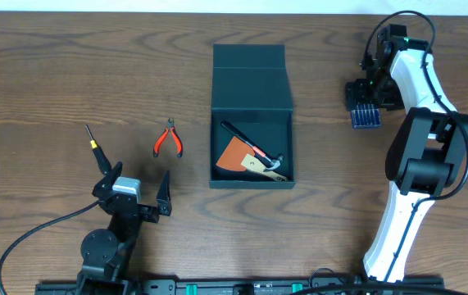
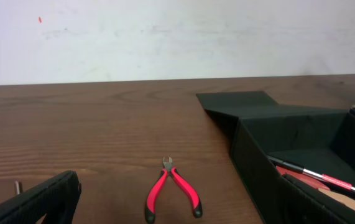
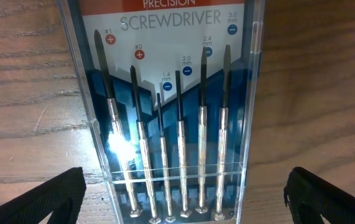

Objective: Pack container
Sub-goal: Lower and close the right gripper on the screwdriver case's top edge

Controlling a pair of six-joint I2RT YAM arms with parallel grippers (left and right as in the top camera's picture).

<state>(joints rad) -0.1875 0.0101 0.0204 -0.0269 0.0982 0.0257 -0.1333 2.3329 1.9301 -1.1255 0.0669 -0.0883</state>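
Note:
The dark teal container (image 1: 252, 175) stands mid-table with its flap lid (image 1: 248, 75) folded open to the back. Inside lie a small hammer (image 1: 268, 164), an orange piece (image 1: 232, 154) and a flat beige piece. The container also shows in the left wrist view (image 2: 289, 143). My left gripper (image 1: 138, 178) is open and empty near the front edge, facing red-handled pliers (image 1: 168, 139) (image 2: 172, 193). My right gripper (image 1: 371, 100) is open at the far right, its fingers straddling a clear precision screwdriver case (image 1: 365, 117) (image 3: 171, 112) without touching it.
A thin screwdriver with a yellow band (image 1: 95, 146) lies on the wooden table left of the left gripper. The right arm's white links (image 1: 418, 147) stretch along the right side. A white wall (image 2: 165, 37) stands behind the table.

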